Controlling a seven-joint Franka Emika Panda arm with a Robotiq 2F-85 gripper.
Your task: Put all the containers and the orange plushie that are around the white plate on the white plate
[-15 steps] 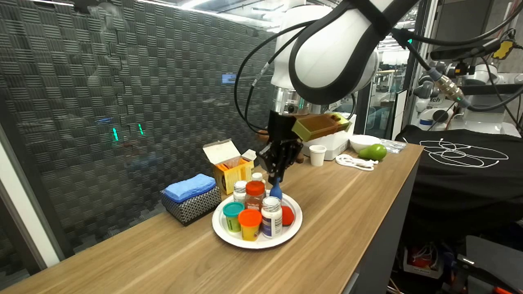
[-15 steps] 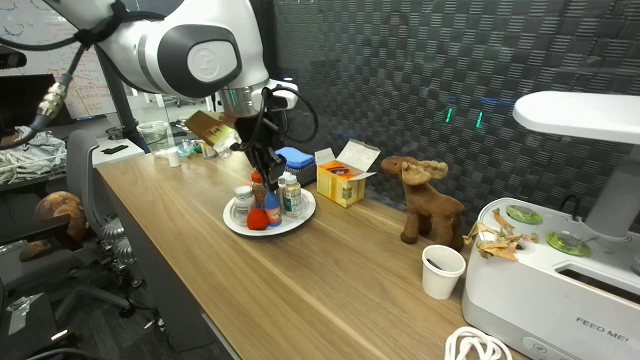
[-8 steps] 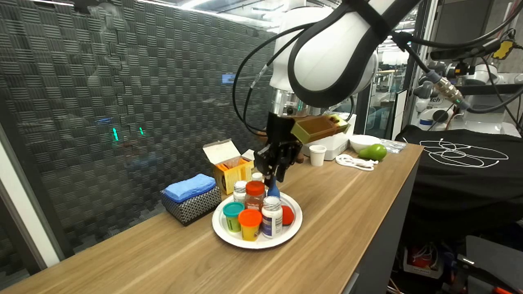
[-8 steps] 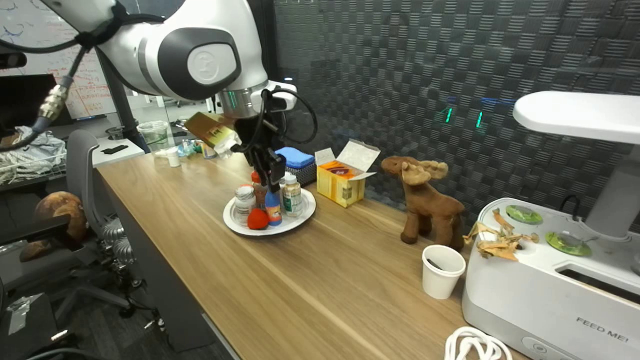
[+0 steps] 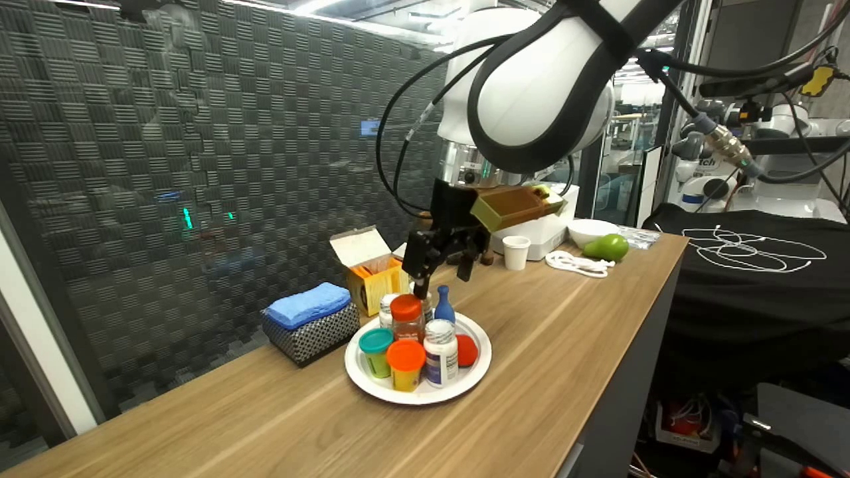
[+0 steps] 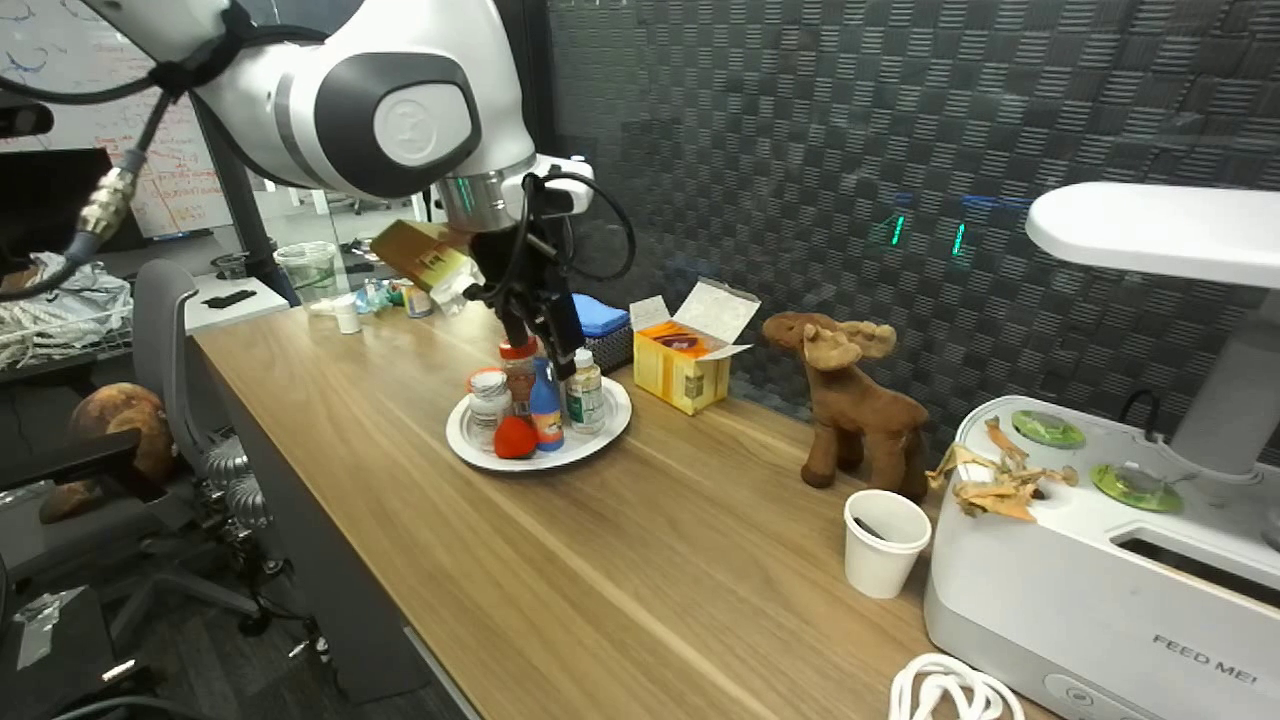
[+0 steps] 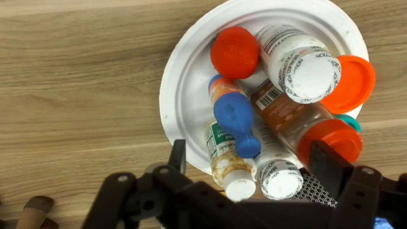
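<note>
A: ok where's that blue, taper-necked plastic bottle (image 7: 233, 109)?

B: Upright on the round, matte-white plate (image 7: 168, 105), neck pointing up toward the gap between the fingers (image 7: 178, 156), which are spread wide, holding nothing. Soft-looking, round orange-red plushie (image 7: 235, 52) sits just beside it.

A: So back straight up?

B: I'd say so. One finger's awfully close to the clear, red-lidded jar (image 7: 302, 121); can't tell if touching.
</note>
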